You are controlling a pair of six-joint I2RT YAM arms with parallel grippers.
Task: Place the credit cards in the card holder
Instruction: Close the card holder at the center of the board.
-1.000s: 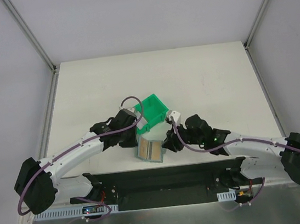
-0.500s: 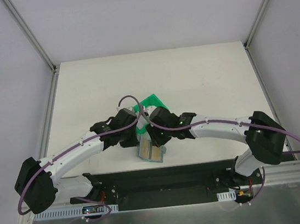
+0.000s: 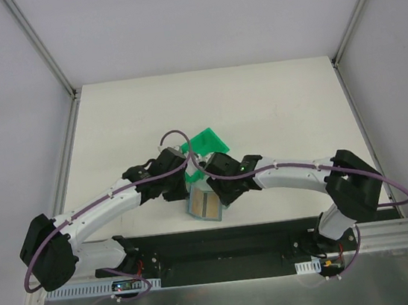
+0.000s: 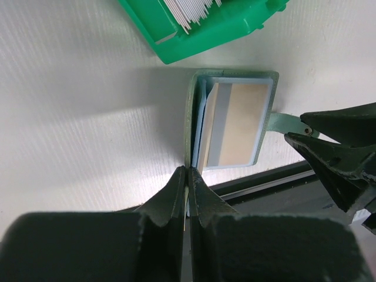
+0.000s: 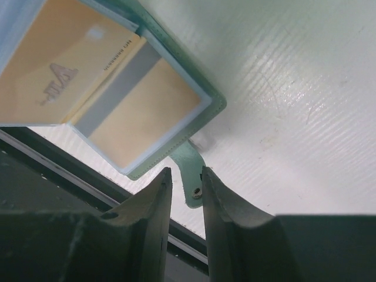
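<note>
The grey-green card holder (image 3: pixel 205 208) lies open near the table's front edge. Tan-orange credit cards (image 5: pixel 141 111) sit in its clear pockets, and one also shows in the left wrist view (image 4: pixel 241 123). My left gripper (image 4: pixel 187 170) is shut on the holder's (image 4: pixel 194 111) left leaf edge. My right gripper (image 5: pixel 187 171) is narrowly open and straddles the holder's clasp strap (image 5: pixel 192 161) on the table at its right side. Pale whitish credit cards (image 4: pixel 191 9) stand in the green bin (image 4: pixel 217 29).
The green bin (image 3: pixel 208 141) sits just behind the holder, between both wrists. The black base rail (image 3: pixel 223 240) runs close along the holder's near side. The right gripper's fingers (image 4: pixel 341 153) show at the right of the left wrist view.
The right arm has stretched leftward. Its gripper went up by the green bin, then came down to the holder's right edge. The left arm and the holder have stayed put.
</note>
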